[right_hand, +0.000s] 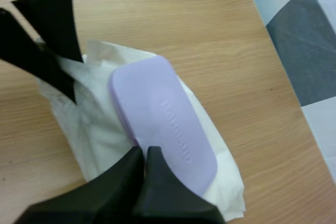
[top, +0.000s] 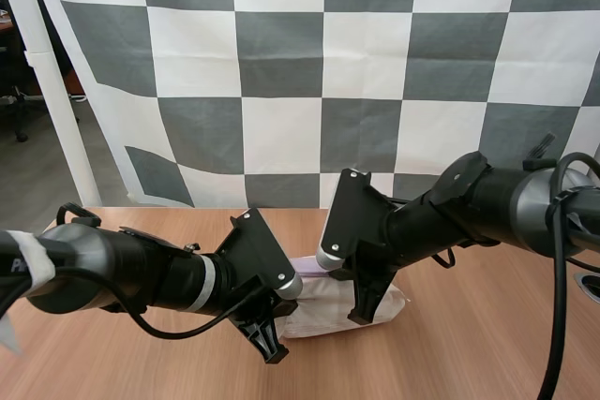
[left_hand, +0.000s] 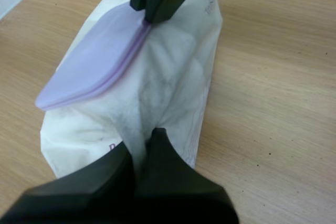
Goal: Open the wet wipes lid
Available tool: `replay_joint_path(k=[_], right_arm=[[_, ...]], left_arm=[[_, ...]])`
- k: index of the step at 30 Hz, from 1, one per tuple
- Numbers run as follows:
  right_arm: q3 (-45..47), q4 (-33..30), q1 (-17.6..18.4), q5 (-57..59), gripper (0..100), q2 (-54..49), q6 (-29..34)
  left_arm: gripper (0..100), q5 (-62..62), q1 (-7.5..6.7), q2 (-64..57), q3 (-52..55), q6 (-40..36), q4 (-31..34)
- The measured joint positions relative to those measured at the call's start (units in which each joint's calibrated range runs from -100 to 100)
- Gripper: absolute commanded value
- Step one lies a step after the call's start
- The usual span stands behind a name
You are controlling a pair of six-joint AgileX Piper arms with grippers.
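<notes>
A white pack of wet wipes lies on the wooden table with a lilac lid on top. My left gripper is shut on the wrapper at the pack's near left end; in the left wrist view its tips pinch a fold of the pack. My right gripper comes down on the pack's right part. In the right wrist view its tips lie together at the edge of the lid, holding nothing. The lid lies almost flat.
Bare wood surrounds the pack on all sides. Both arms lean in from the near corners and meet over the pack. A round opening shows in the table at the right edge.
</notes>
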Motion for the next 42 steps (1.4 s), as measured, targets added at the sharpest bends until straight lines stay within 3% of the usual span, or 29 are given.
replay_joint_path(k=[11, 19, 33, 42], right_arm=[[0.0, 6.32, 0.0, -8.32, 0, 0.11, 0.0], [-0.89, 14.85, 0.0, -13.1, 0, 2.45, 0.0], [-10.51, 18.35, 0.0, -12.68, 0, 17.39, 0.0], [-10.98, 19.52, 0.0, -12.66, 0, 26.21, 0.0]], left_arm=[[0, 0.36, 0.0, 0.0, 0.0, 0.0, 0.49], [0, 0.85, 0.0, 0.0, 0.0, 0.0, 1.43], [0, 0.5, 0.0, 0.0, 0.0, 0.0, 1.2], [0, 0.18, 0.0, 0.0, 0.0, 0.0, 1.2]])
